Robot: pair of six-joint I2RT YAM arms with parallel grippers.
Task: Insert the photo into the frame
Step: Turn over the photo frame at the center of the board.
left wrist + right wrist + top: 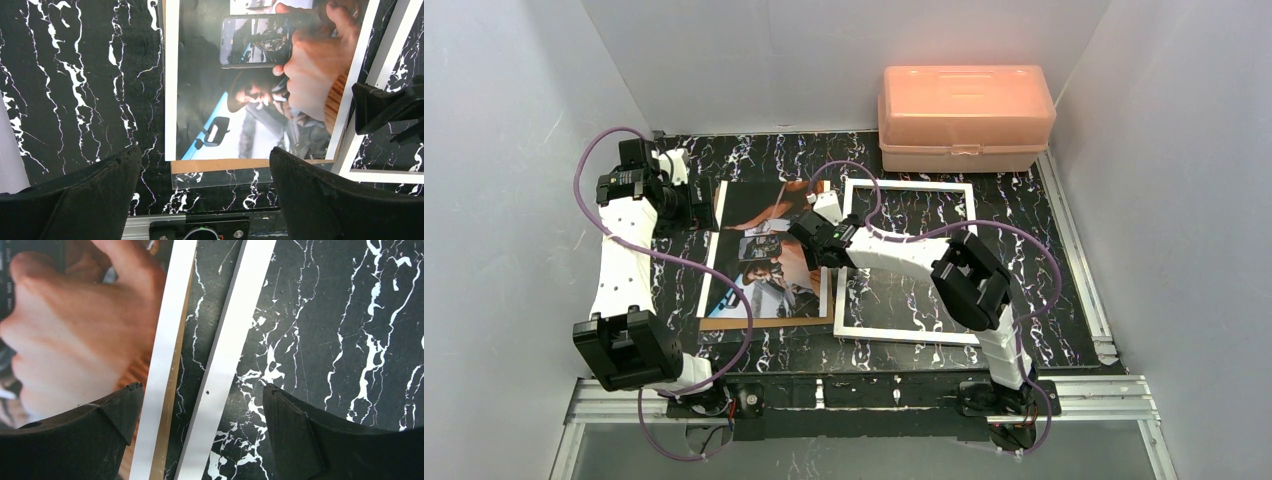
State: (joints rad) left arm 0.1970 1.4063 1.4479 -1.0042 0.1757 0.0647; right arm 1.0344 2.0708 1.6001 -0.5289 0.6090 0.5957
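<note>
The right hand hangs low with its fingers spread wide and nothing between them. It straddles the narrow strip of tabletop that separates the photo from the frame. One finger sits over the photo's white border and the other over the bare marble inside the frame's left rail. The spot seems chosen on purpose, since this is the photo's edge nearest the frame and the natural place to pinch or nudge the print across. I cannot tell whether either fingertip touches anything.

The left hand is likewise wide apart and empty. It is held higher, over the far-left part of the photo, and looks placed to steady or lift the opposite side.

The photo lies face up and flat on a brown backing board, whose edge shows along its near and right sides. What looks like a clear pane pokes out from under the board at the near end. The frame lies white side up just to the right, close to the photo but not touching it. It is empty, with marble showing through its opening, so the photo is not yet in it. The print is thin and glossy and lies tight against the board, so getting under an edge will likely be the hard part. An orange lidded box sits at the far edge, well apart.
</note>
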